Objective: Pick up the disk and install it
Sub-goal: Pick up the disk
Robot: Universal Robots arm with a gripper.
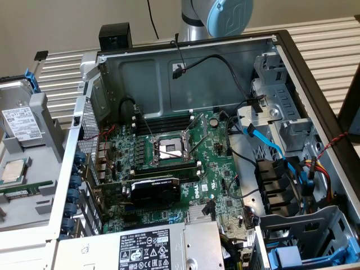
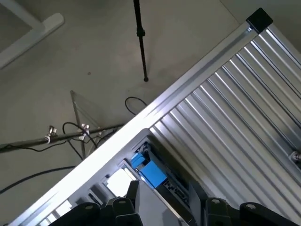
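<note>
My silver-and-blue robot arm (image 1: 216, 17) hangs at twelve o'clock in the exterior view, behind the open grey metal computer case (image 1: 146, 73). My black tool (image 2: 171, 214) is apart. The silver-grey, white-labelled disk (image 1: 18, 121) in its blue frame stands in a grey holder (image 1: 48, 121) at nine o'clock, outside the case. I judge pickup and installation both remain.

power supply label (image 1: 151, 251), print too small to read; disk (image 1: 19, 122) label likewise

White-labelled silver-grey disk (image 1: 21, 117), green motherboard (image 1: 218, 164), light blue cable (image 1: 269, 140), black graphics card (image 1: 154, 190), ribbed silver table (image 1: 318, 42)
</note>
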